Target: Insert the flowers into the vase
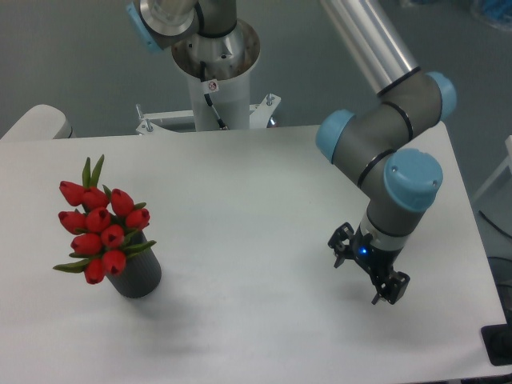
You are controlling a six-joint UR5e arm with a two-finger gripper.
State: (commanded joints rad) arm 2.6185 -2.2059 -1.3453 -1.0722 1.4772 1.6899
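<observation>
The flowers, a bunch of red tulip buds with green leaves, stand in the vase, a dark grey cylinder at the table's left. The buds lean to the left above its rim. My gripper hangs far to the right, low over the table near its right front area. Its fingers are spread apart with nothing between them, so it is open.
The arm's white base column rises behind the table's back edge. The table's right edge runs close beside the gripper. A pale rounded object sits off the back left corner.
</observation>
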